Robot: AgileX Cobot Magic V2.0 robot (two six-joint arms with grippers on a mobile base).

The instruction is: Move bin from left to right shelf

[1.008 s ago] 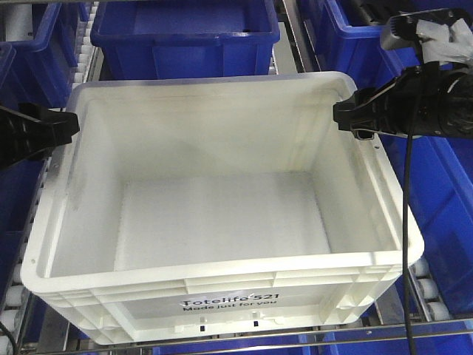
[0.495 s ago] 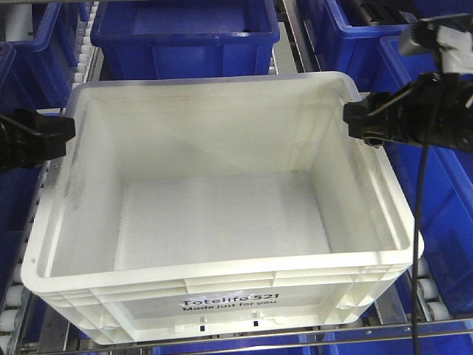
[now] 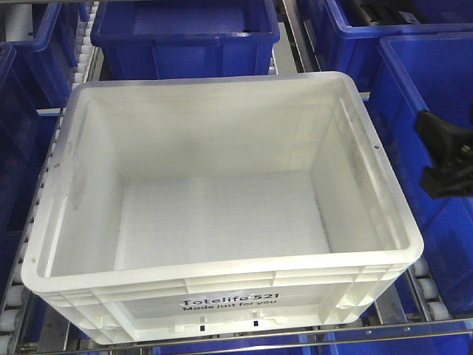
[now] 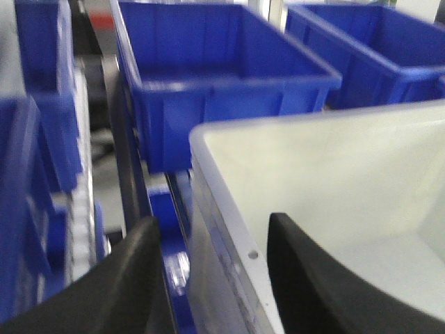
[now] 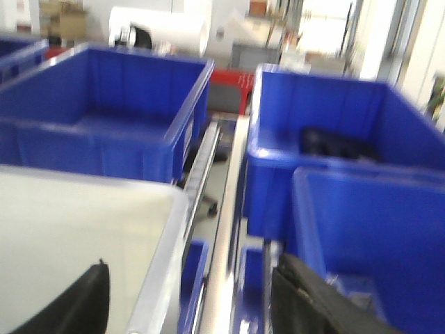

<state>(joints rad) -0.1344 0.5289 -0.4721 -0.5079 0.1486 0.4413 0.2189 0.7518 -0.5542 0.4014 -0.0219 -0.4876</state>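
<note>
Both grippers had let go of the bin and drawn back

In the front view the bin sat empty on the roller shelf among blue totes, its print facing the camera, in the same spot as a second before. Where the two arms had been at its left and right rims, the left was now gone from that view and the right gripper had moved away to the right, spread wide over a blue tote, touching nothing. The left wrist view showed the left gripper open too, its fingers clear of the bin's left wall. That looked like a release, perhaps for a regrip
</note>
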